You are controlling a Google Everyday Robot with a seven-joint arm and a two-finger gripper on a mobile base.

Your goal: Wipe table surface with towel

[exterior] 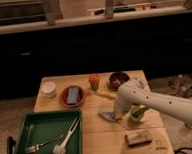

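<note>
A small grey towel (107, 114) lies crumpled on the wooden table (95, 144), just right of its middle. My gripper (116, 113), at the end of the white arm (157, 104) that reaches in from the right, is down on the towel's right edge and shut on it. The towel's left part spreads flat on the wood.
A green tray (25, 147) with a fork and a white brush sits at the front left. A red plate with a blue sponge (72, 96), a white cup (49, 88), an orange cup (94, 80), a dark bowl (119, 79) and a banana (106, 95) stand behind. A green cup (138, 114) and a brown block (139, 137) are at the right.
</note>
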